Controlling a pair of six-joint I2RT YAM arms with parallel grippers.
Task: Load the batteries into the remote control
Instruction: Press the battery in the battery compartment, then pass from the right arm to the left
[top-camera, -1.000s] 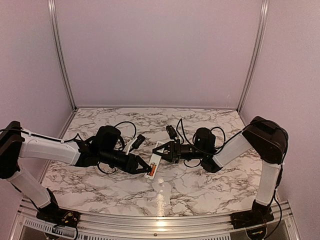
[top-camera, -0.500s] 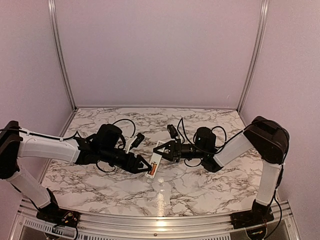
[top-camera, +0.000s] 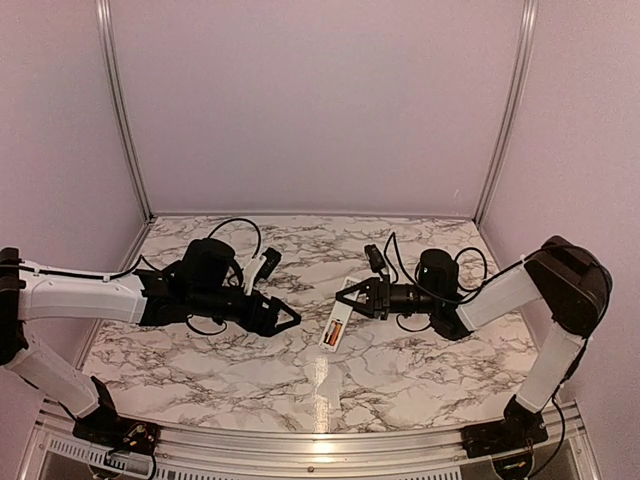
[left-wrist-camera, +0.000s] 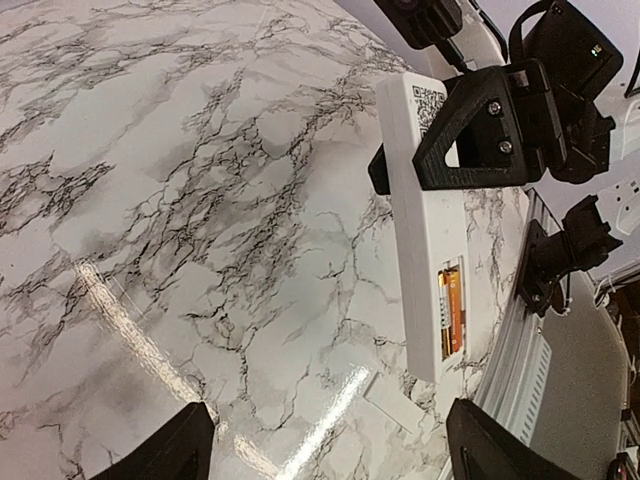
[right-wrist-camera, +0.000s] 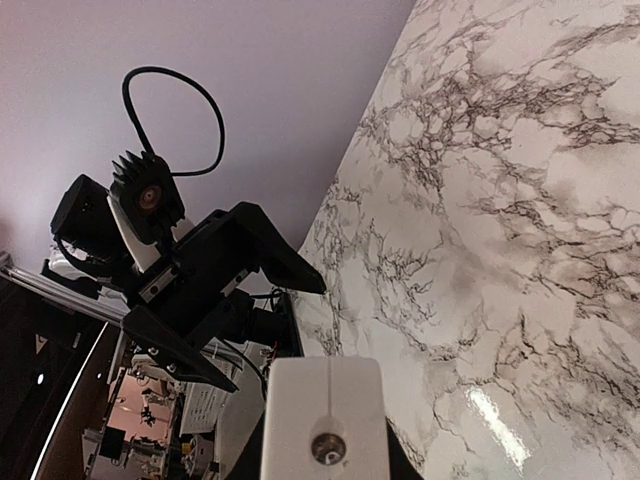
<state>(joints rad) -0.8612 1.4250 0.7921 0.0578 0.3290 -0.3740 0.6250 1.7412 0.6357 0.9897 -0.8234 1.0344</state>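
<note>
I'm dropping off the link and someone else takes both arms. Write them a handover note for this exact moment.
Right gripper: shut on the remote control, battery compartment open.
Left gripper: open, empty, apart from the remote control.
Done: two orange batteries sit in the compartment.
Left: no loose battery in view. A small white piece, possibly the cover, lies on the table, unfitted.
</note>
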